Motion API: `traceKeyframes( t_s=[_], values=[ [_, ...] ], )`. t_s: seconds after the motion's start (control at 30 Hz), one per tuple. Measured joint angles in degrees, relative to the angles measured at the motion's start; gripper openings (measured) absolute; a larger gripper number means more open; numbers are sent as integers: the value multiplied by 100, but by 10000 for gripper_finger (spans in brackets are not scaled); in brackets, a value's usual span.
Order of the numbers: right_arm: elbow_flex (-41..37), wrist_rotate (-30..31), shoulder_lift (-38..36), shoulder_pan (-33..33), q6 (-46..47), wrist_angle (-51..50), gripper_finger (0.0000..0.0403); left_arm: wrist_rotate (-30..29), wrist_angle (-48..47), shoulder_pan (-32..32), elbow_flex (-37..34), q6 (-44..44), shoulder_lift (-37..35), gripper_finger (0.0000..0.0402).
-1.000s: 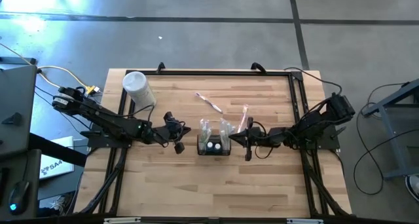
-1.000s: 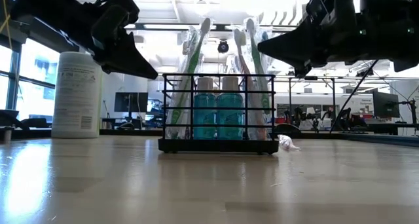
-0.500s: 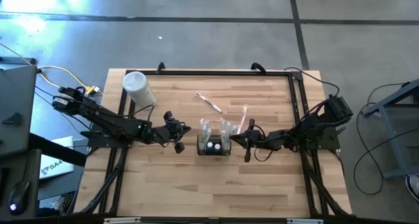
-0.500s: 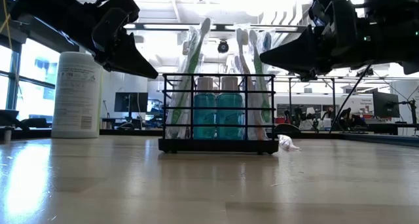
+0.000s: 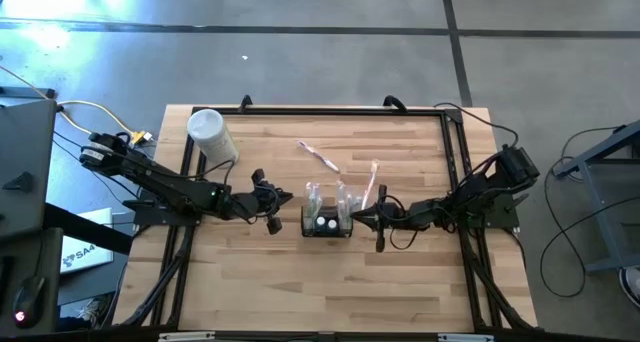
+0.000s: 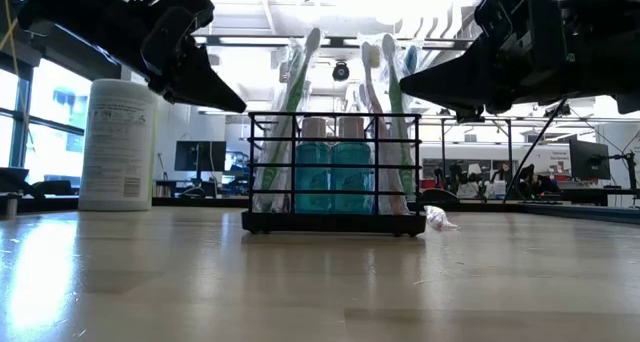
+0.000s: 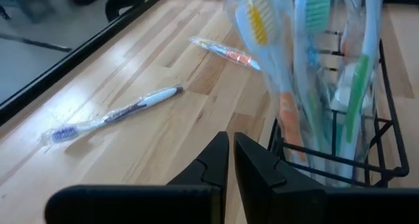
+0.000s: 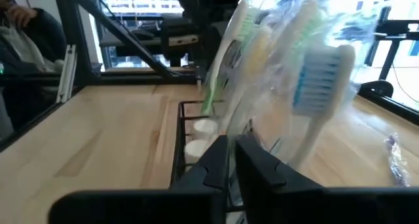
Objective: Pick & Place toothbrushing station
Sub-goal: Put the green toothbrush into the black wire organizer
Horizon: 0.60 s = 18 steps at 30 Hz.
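Toothbrush holder [image 5: 327, 222], a small black wire box, stands near the middle of the worktop [image 5: 300, 282], between the two arms.

At the far left corner stands a white tub [image 5: 210, 134], well apart from the box. The left gripper [image 5: 272, 220] hangs just to the left of the box, above the wood, and its jaws are closed together with nothing between them. Inside the box are two blue bottles [image 6: 331, 176] and several wrapped toothbrushes [image 6: 385, 112] that stand up above the rim. Two more wrapped toothbrushes [image 5: 320, 157] lie loose on the wood on the far side. The right gripper [image 5: 375, 222] is just to the right of the box, also with jaws closed and empty.

I judge the box as light and stiff, but top-heavy: the tall brushes could tip or fall out if it tilts. The thin wire rim or an end wall is the best place to grip; the plastic wrappers are slippery and soft.
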Motion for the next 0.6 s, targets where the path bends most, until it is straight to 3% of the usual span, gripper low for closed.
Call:
traceKeyframes(
  t_s=[0.43,0.6],
  values=[
    [0,-14,0,1,-42,-125,179,2,24,0,0,34,0,22],
    [1,7,0,144,-399,-71,216,4,13,0,0,26,0,22]
  ],
)
